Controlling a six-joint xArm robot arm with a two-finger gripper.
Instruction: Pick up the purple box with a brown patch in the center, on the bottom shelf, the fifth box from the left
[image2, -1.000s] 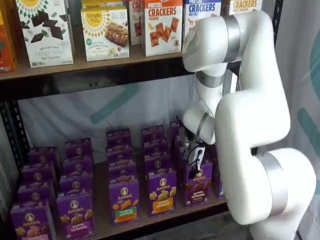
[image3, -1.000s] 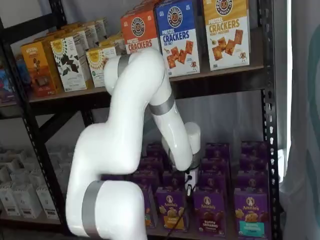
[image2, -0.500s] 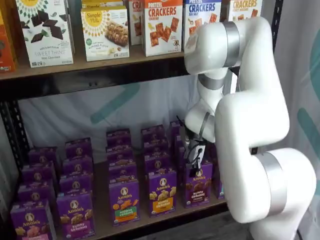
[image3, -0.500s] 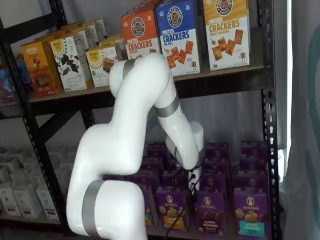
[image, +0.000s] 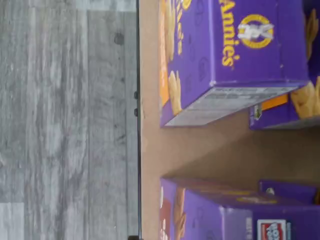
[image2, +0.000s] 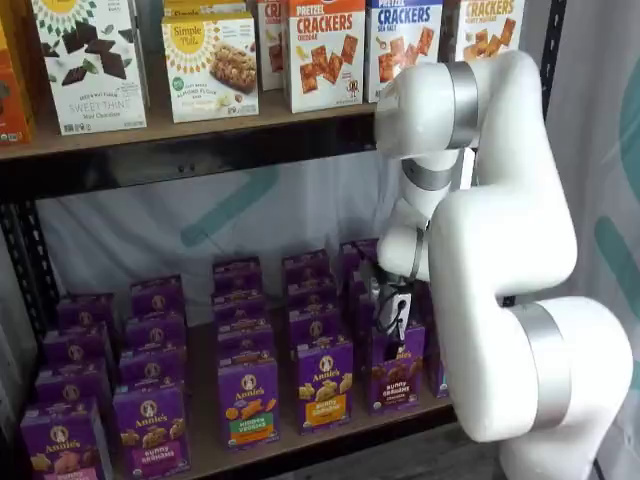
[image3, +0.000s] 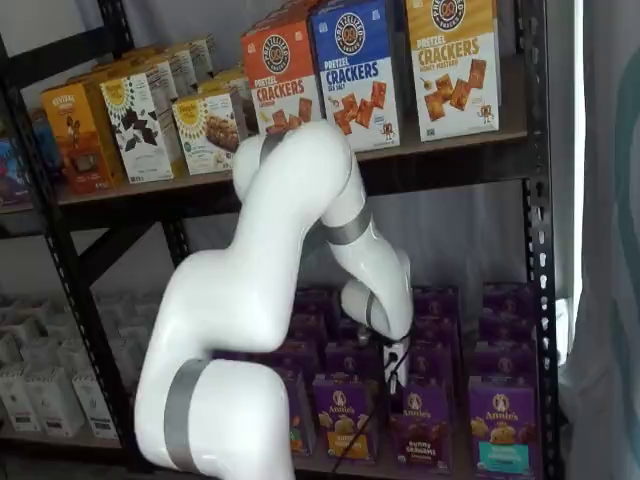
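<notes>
The gripper (image2: 390, 318) hangs low between the purple boxes on the bottom shelf (image2: 300, 445), fingers spread, holding nothing.

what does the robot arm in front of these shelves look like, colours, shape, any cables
The arm is glossy white, built of thick rounded segments like bent tubes, with silver-grey bands ringing the joints in both shelf views. It narrows toward the wrist, where the gripper shows a small white body with black parts, too small to make out further. A thin black cable hangs beside it. No lettering or logos are visible on the arm.
</notes>
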